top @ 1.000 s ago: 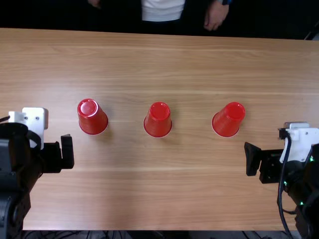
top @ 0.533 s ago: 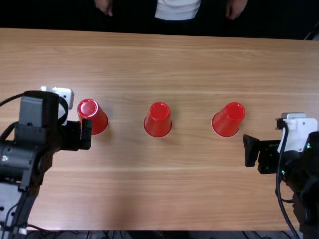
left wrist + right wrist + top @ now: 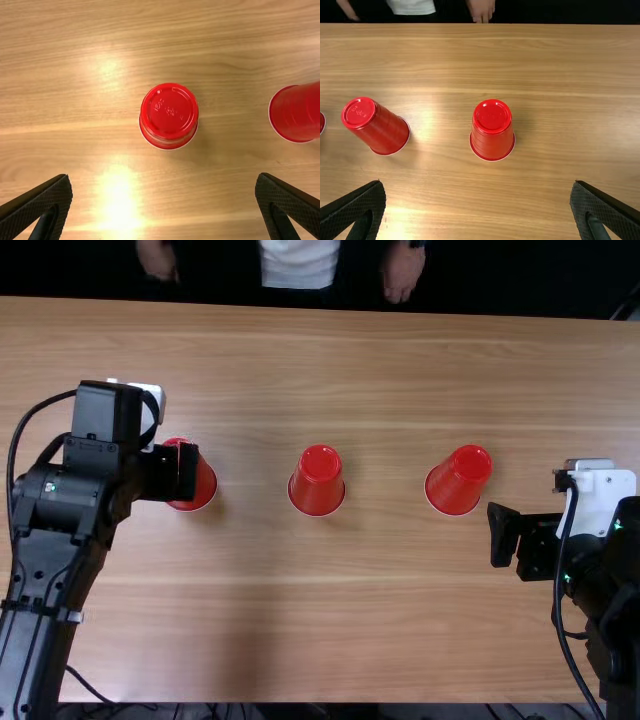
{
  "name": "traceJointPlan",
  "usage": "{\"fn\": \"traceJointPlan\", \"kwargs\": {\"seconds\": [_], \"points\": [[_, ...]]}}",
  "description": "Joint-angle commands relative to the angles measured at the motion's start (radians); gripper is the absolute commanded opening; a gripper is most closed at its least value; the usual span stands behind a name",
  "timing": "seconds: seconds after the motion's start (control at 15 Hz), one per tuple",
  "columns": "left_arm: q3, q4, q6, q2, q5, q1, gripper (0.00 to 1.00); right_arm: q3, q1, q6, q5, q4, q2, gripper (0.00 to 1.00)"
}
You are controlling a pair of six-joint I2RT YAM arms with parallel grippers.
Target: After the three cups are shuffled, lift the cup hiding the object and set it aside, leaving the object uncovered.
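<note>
Poised over left cup [image 3: 169, 116] w/ L gripper [image 3: 162, 178] spread wide; could clip rim & topple it if lowered off-ctr.

- Left cup [image 3: 169, 116], middle cup [image 3: 318, 480], right cup [image 3: 459, 480] — plain red, white rims.
- Surface [image 3: 320, 360] — light brown, streaked wood grain.
- Left end effector [image 3: 162, 179], right end effector [image 3: 477, 186] — black, fine diamond texture.

I count three red plastic cups, all upside down, in a row across the middle of the top frame: left cup [image 3: 205, 486], middle cup [image 3: 318, 480], right cup [image 3: 459, 480]. Two black two-fingered grippers: left gripper [image 3: 161, 177], right gripper [image 3: 477, 184]. One light brown wooden table [image 3: 320, 360].
</note>
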Motion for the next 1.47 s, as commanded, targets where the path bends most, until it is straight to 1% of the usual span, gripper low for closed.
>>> {"fn": "traceJointPlan", "kwargs": {"seconds": [0.0, 0.13, 0.4, 0.67, 0.8, 1.0, 1.13, 1.33, 1.4], "points": [[0.033, 0.013, -0.003, 0.033, -0.004, -0.010, 1.00, 0.005, -0.008, 0.008, -0.005, 0.006, 0.024, 1.00], [0.033, 0.041, -0.003, 0.070, -0.003, -0.013, 1.00, 0.005, -0.008, 0.010, -0.005, 0.006, 0.049, 1.00], [0.033, 0.050, -0.005, 0.141, -0.004, -0.028, 1.00, 0.004, -0.008, 0.013, -0.003, 0.008, 0.110, 1.00], [0.031, 0.100, -0.007, 0.199, -0.015, -0.030, 1.00, 0.004, -0.007, 0.013, -0.001, 0.046, 0.141, 1.00], [0.034, 0.107, -0.029, 0.251, -0.028, -0.030, 1.00, 0.004, -0.005, 0.013, 0.001, 0.046, 0.141, 1.00], [0.036, 0.107, -0.082, 0.291, -0.028, -0.030, 1.00, 0.002, -0.005, 0.013, 0.001, 0.048, 0.144, 1.00], [0.048, 0.107, -0.099, 0.334, -0.026, -0.028, 1.00, 0.004, -0.004, 0.013, 0.001, 0.048, 0.144, 1.00], [0.073, 0.109, -0.101, 0.385, -0.026, -0.028, 1.00, 0.001, -0.002, 0.013, 0.001, 0.046, 0.144, 1.00], [0.089, 0.107, -0.110, 0.400, -0.026, -0.028, 1.00, -0.009, -0.002, 0.013, 0.001, 0.046, 0.144, 1.00]]}}
